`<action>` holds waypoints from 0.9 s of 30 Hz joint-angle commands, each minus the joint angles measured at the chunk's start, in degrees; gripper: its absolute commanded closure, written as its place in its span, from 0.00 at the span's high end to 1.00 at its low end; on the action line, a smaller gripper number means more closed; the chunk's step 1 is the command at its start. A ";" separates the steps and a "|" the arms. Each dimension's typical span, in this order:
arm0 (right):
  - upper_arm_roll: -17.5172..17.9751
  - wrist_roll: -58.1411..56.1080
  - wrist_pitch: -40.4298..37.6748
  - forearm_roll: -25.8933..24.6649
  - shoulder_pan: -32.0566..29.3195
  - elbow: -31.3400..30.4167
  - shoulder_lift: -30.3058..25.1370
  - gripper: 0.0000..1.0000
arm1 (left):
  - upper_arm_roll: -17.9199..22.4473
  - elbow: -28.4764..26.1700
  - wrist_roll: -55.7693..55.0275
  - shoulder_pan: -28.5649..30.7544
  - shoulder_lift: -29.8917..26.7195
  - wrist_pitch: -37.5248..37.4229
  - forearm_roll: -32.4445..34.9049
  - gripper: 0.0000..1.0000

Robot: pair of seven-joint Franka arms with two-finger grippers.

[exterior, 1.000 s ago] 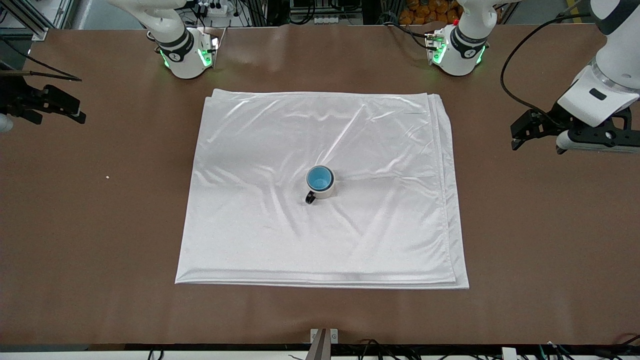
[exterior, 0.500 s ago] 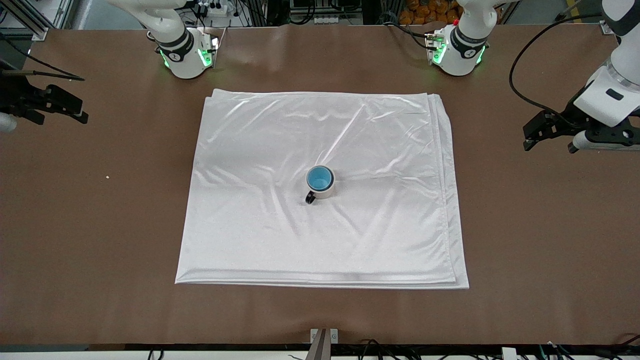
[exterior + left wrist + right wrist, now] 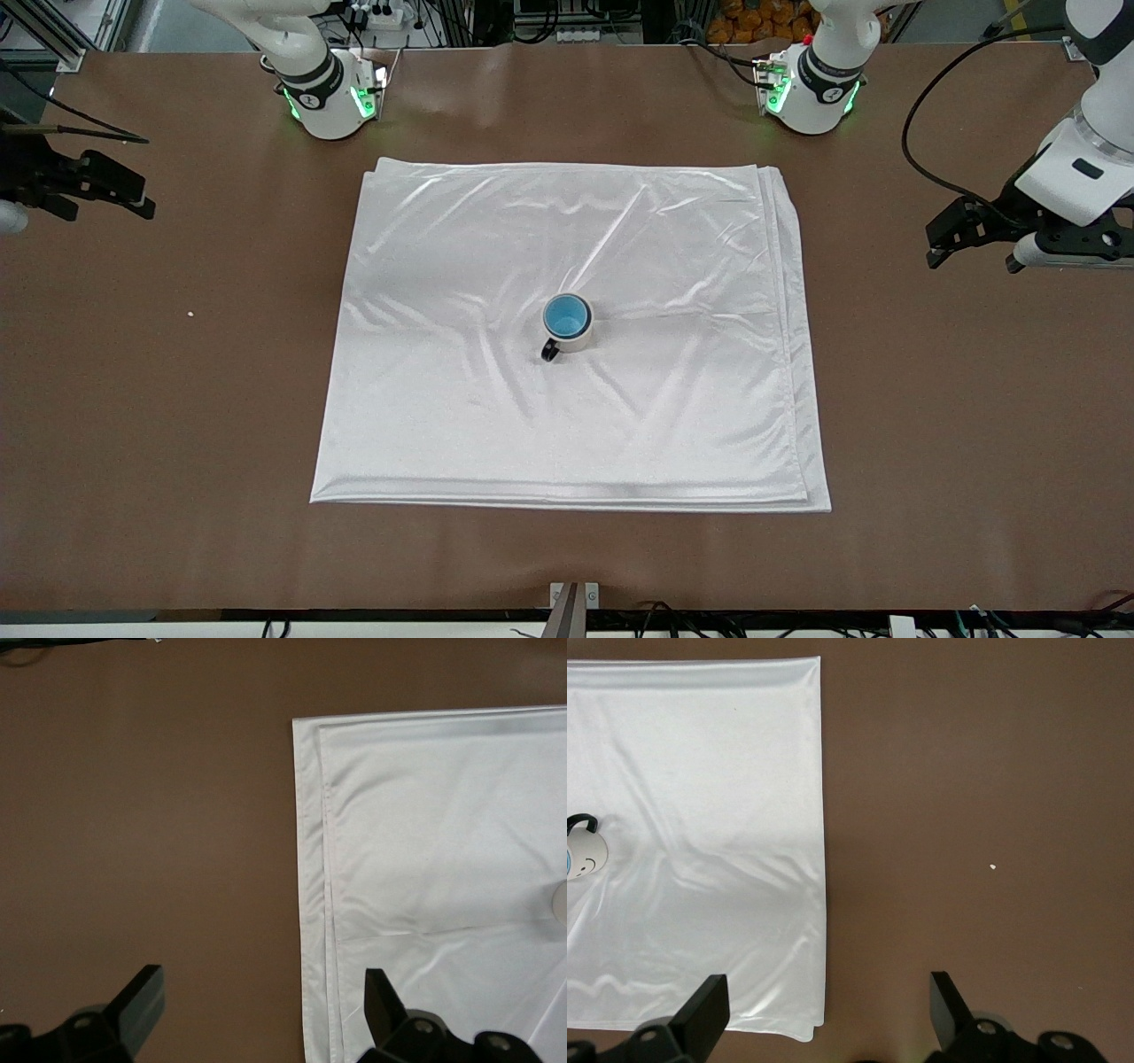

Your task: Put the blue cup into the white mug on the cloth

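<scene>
The white mug [image 3: 569, 333] stands upright near the middle of the cloth [image 3: 443, 399], its black handle turned toward the front camera. The blue cup [image 3: 566, 316] sits inside the mug, and only its bright blue inside shows. My left gripper [image 3: 933, 247] is open and empty over bare table off the cloth's edge at the left arm's end. My right gripper [image 3: 144, 197] is open and empty over bare table at the right arm's end. The right wrist view shows the mug [image 3: 586, 850] and the cloth [image 3: 700, 815] past the gripper [image 3: 827, 999]. The left wrist view shows the cloth's layered edge [image 3: 314, 904] and the gripper [image 3: 263, 992].
The brown table [image 3: 974, 425] surrounds the cloth on all sides. A tiny white speck [image 3: 190, 313] lies on the table toward the right arm's end and also shows in the right wrist view [image 3: 993, 867]. The arm bases [image 3: 328, 97] stand past the cloth's edge farthest from the front camera.
My left gripper has drawn away from the cloth toward the left arm's end of the table. My right gripper has barely moved. The mug and cup have not moved.
</scene>
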 commanded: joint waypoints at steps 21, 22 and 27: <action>-0.05 -0.67 -0.15 -0.74 0.09 -0.26 -0.38 1.00 | -0.21 4.87 1.23 0.67 0.39 -4.65 0.72 1.00; -0.05 -0.67 -0.15 -0.74 0.09 -0.35 -0.38 1.00 | -0.21 4.87 1.23 0.67 0.30 -4.65 0.72 1.00; -0.14 -0.59 -0.24 -0.74 0.09 -0.61 -0.38 1.00 | -0.21 4.79 1.23 0.67 0.30 -4.65 0.72 1.00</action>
